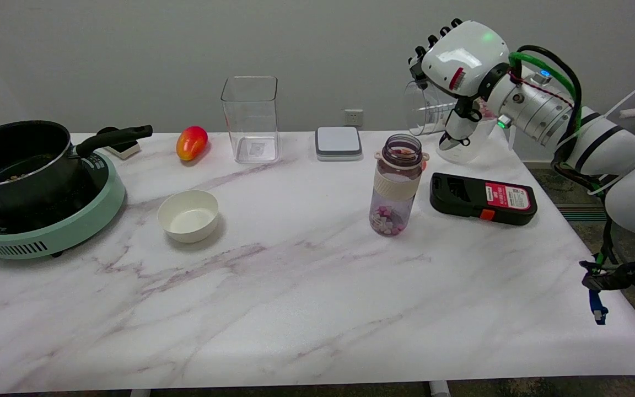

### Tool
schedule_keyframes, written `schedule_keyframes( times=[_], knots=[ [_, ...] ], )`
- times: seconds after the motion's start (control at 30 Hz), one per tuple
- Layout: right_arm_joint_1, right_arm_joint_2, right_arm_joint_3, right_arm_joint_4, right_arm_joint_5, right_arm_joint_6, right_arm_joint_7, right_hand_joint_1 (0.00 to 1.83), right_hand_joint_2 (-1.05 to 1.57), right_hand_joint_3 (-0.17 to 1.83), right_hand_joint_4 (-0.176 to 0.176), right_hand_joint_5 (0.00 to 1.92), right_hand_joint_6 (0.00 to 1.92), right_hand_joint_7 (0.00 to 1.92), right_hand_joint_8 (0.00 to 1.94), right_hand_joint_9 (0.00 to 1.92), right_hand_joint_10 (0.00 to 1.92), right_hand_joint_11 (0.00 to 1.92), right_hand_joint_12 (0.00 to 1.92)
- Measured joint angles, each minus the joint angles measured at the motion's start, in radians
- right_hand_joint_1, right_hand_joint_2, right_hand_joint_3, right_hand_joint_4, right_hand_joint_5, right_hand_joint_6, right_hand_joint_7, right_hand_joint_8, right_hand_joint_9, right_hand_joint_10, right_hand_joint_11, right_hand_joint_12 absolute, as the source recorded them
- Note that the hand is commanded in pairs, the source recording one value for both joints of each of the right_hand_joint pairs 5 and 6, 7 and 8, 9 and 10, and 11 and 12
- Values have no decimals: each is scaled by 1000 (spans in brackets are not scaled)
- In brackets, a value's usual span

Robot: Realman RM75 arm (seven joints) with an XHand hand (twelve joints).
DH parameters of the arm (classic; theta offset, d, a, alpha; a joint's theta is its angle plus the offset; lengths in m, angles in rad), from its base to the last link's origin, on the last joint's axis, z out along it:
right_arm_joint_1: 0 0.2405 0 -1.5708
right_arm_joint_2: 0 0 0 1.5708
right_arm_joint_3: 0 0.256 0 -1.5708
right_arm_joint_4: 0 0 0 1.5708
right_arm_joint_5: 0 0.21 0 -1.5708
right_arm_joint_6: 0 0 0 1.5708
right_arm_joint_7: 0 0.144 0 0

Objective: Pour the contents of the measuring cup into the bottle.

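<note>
Right hand (457, 66): raised above desk's (295, 286) far right edge, fingers gripping clear measuring cup (425, 107), tipped sideways, mouth toward open bottle (396, 184).

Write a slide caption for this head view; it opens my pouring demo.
Right hand holds the clear measuring cup tipped above the open bottle.

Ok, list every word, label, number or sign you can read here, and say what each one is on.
No text here is sharp enough to quote.
Black case: a red-and-white label with print, too small to read.
Clear container: a small sticker low on its front, blurred.
Measuring cup in the right hand: faint scale marks, unreadable.
Cooker: marks on the top rim by the pot handle, too small.
</note>
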Motion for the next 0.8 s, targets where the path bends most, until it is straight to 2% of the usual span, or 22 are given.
schedule_keyframes(
  times=[0.8],
  knots=[
    [20, 10, -27, 0, -11, 21, -98, 1456, 1203, 353, 0, 1910, 1910, 1812, 1812, 1568, 1568, 1334, 1334]
  ],
)
